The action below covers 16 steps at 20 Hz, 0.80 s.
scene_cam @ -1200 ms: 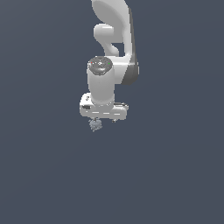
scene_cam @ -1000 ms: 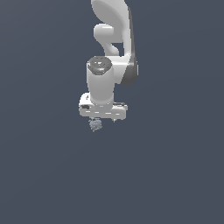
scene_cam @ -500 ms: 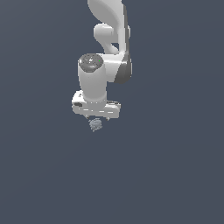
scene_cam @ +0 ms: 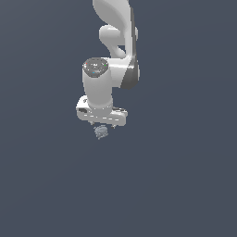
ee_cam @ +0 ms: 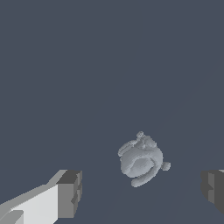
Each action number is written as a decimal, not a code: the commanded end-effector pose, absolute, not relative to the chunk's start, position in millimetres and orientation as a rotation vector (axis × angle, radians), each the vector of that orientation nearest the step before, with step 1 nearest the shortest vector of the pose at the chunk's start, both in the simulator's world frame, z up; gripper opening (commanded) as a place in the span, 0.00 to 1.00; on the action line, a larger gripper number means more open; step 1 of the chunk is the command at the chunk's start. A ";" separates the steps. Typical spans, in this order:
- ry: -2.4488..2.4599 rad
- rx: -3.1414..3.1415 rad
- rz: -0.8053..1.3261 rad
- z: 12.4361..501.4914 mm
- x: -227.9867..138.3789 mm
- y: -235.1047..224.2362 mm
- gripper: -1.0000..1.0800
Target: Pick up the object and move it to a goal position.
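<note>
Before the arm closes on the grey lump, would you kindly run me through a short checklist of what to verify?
1. Claw open: ok, the fingers stand wide apart.
2. Grey lump between the fingers: ok in the wrist view, nearer neither pad by much.
3. Pads touching the lump: not ok, gaps show on both sides.
4. Claw low enough to grip: cannot tell; the exterior view shows the lump just under the hand.
5. Goal position marked: cannot tell, none visible.

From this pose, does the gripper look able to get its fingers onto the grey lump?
Probably yes. The wrist view shows the gripper open, with the object in the gap between the two fingers, touching neither. Nothing else blocks the way.
</note>
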<state>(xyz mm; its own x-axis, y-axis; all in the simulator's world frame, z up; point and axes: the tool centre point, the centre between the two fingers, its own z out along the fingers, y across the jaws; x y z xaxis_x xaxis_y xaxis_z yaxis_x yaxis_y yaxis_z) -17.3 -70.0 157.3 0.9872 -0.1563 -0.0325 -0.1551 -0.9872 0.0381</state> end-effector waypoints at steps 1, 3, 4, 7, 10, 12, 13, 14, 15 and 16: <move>-0.295 3.094 -0.053 154.6 -18.6 -70.6 0.96; -0.350 3.090 -0.051 151.9 -19.9 -71.2 0.96; -0.380 3.088 -0.050 150.4 -20.6 -71.6 0.96; -0.488 3.077 -0.046 145.2 -23.1 -73.0 0.96; -0.617 3.058 -0.041 139.1 -26.3 -74.8 0.96; -0.713 3.040 -0.037 134.5 -28.8 -76.2 0.96; -0.762 3.030 -0.036 132.3 -30.1 -77.0 0.96; -0.810 3.018 -0.034 130.0 -31.3 -77.8 0.96; -0.859 3.006 -0.032 127.8 -32.6 -78.6 0.96; -0.907 2.993 -0.031 125.6 -34.0 -79.4 0.96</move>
